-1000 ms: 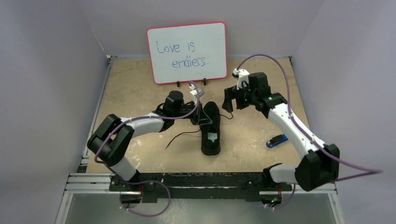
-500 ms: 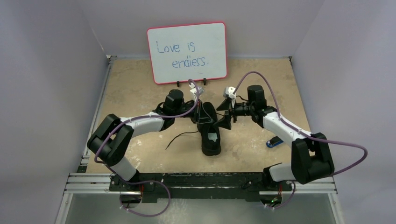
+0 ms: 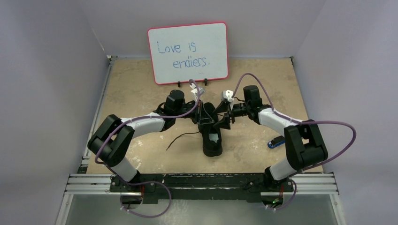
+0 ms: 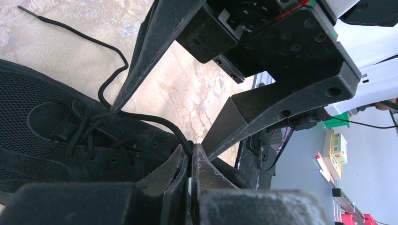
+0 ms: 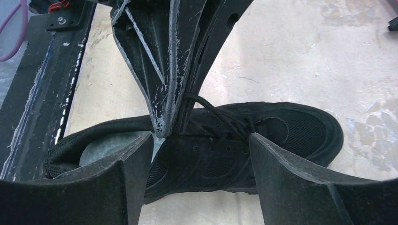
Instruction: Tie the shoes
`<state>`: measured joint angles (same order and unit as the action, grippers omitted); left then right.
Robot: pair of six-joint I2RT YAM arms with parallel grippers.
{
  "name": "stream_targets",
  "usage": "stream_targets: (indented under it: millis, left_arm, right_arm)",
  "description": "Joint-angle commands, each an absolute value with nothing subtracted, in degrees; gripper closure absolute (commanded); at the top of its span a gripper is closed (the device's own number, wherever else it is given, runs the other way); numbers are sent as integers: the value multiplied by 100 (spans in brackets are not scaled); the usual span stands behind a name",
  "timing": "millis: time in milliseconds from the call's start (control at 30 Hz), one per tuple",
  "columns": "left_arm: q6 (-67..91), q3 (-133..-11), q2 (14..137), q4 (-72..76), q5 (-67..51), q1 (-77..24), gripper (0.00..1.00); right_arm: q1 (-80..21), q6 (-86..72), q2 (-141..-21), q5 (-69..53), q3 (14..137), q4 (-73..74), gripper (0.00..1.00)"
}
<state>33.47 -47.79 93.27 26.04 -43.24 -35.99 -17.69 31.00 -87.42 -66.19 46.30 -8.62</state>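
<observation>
Shoe [image 3: 210,127]: all black, mesh-patterned toe; insole [image 3: 214,138] pale grey; lace [image 4: 152,121] black. Whiteboard [image 3: 187,51] behind shoe: white, red frame, blue writing. Tabletop [image 3: 136,89]: mottled tan.

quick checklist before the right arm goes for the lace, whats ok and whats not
1. Left pincer clamped on the lace: ok, shut on it just above the shoe.
2. Right pincer open to take it: ok, fingers spread either side of the left pincer's tip.
3. Lace between the right fingers: cannot tell; it passes by one fingertip.
4. Shoe upright on its sole on the table: ok.
5. Lace end free: ok, it lies loose on the table.
6. Bow formed: not ok, no bow shows.
</observation>
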Motion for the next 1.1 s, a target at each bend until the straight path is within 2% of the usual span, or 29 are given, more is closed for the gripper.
stream_targets:
  millis: [0,67,133,167,233,400,567,733,933,967,1000,1067]
  left_arm:
    - [3491,-5093,9171,3184,-4517,-3526,100]
    - [3508,-5089,9176,3225,-4518,-3524,100]
    - [3535,-5063,9183,3292,-4511,-3518,100]
    - [3541,-5063,9193,3315,-4516,-3505,100]
    - [3551,-5044,9201,3345,-4518,-3498,100]
    - [3459,-5064,9222,3258,-4535,-3471,100]
    - [2697,-5137,8996,2263,-4311,-3293,99]
    - [2021,-5132,8586,1366,-4016,-3167,71]
    - [1136,-5112,7981,323,-3540,-3191,50]
    - [955,-5162,7959,185,-3496,-3217,41]
    - [810,-5199,7967,117,-3486,-3239,37]
    - [579,-5227,8030,152,-3527,-3279,33]
  right_arm:
    - [-1841,3419,-8727,-6916,4861,-748,25]
    - [-1879,3189,-8740,-6898,4793,-981,30]
    - [-1947,3081,-8821,-6936,4823,-973,39]
    - [-1969,3064,-8865,-6968,4833,-919,46]
    - [-2011,2917,-8902,-6891,4777,-1040,66]
    - [-2025,2471,-8776,-6826,4700,-1068,100]
    - [-2020,2262,-8655,-6853,4719,-686,100]
    - [-2015,1683,-8644,-6977,4363,-1390,100]
    - [-2013,1990,-8700,-7005,4640,-814,100]
    - [-2003,2021,-8713,-7017,4671,-746,100]
    - [-2003,2052,-8741,-7048,4715,-688,100]
    - [-1999,2149,-8785,-7083,4774,-534,100]
